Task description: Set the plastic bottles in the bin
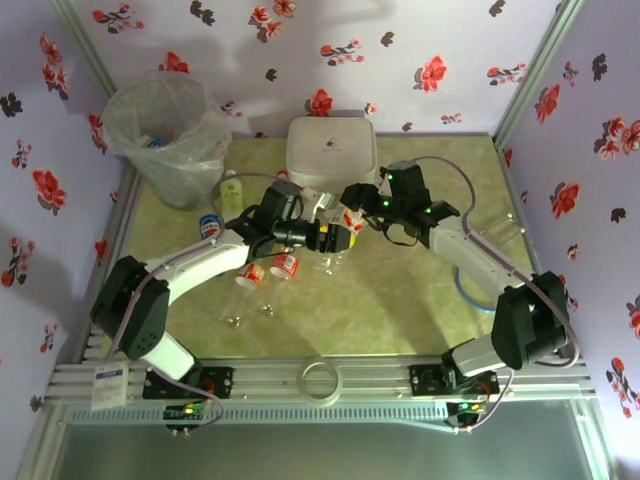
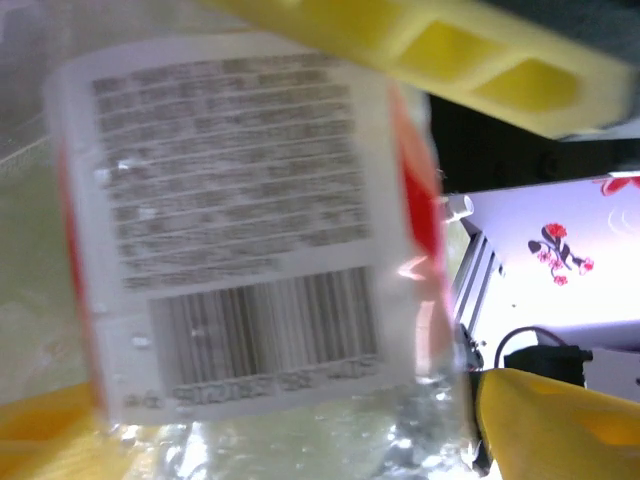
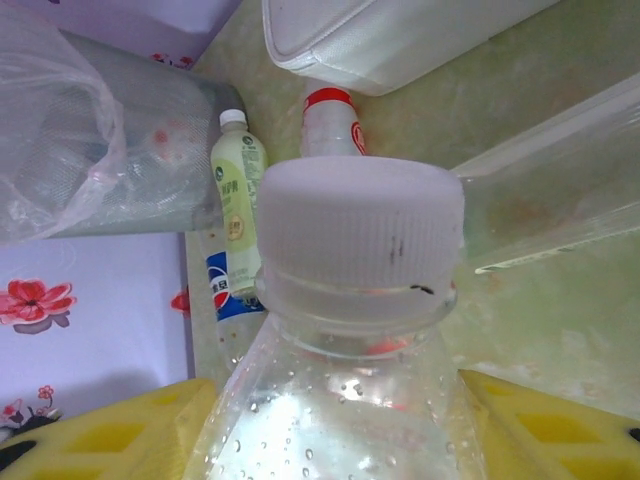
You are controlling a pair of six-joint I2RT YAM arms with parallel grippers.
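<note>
The right pincer [image 3: 330, 430] is clamped on a clear plastic bottle with a white cap [image 3: 360, 235]. Its yellow fingers [image 3: 100, 435] sit on either side of the droplet-beaded shoulder. The left pincer [image 1: 340, 238] meets it over the middle of the green worktop [image 1: 400, 310]. The bottle's red-edged white barcode label lies between the left pincer's yellow fingers, but I cannot tell whether they press on it or stand just off it.

Just far of both pincers is a white rounded-square plastic box [image 1: 332, 150], with a red-capped bottle [image 3: 330, 120] beside its near edge. To the left are a pale green bottle [image 1: 231, 192] and, just nearer, a blue-labelled bottle [image 1: 210, 224], both close beside the bin.

The round translucent grey-white bin [image 1: 165, 135], lined with a crinkly clear bag, stands in the far left corner. Two red-capped bottles [image 1: 268, 270] lie by the left forearm, with their clear bodies [image 1: 232, 312] nearer.
</note>
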